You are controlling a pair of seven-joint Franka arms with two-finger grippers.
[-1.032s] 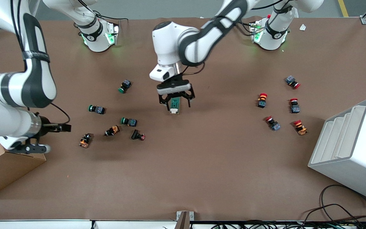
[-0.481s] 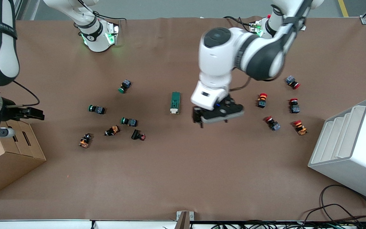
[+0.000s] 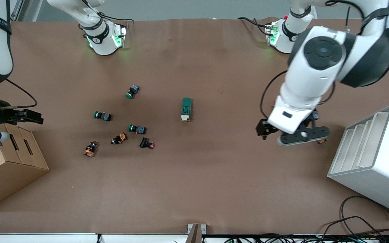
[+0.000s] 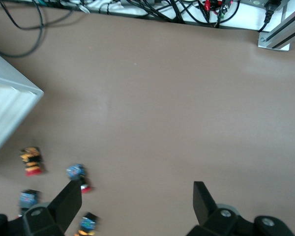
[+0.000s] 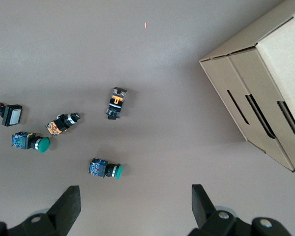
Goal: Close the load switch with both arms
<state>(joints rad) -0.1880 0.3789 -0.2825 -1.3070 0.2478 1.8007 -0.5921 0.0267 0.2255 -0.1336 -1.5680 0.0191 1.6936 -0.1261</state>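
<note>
The load switch [image 3: 186, 108], a dark-green block with a white lever end nearer the front camera, lies alone at the middle of the table. It shows in neither wrist view. My left gripper [image 3: 290, 133] is open and empty, up over the red push-buttons toward the left arm's end; its fingers [image 4: 69, 201] stand wide apart. My right gripper [image 3: 34, 117] is open and empty, up by the cardboard box [image 3: 8, 162] at the right arm's end, with its fingers [image 5: 199, 201] wide apart over bare table.
Green and orange push-buttons [image 3: 137, 129] lie scattered between the switch and the box, and show in the right wrist view [image 5: 104, 168]. Red push-buttons [image 4: 78, 173] lie under the left gripper. A white slotted rack [image 3: 373, 158] stands at the left arm's end.
My left gripper has left the load switch and swung toward the left arm's end, over the red buttons. My right gripper has drawn back toward the cardboard box. The switch has stayed put.
</note>
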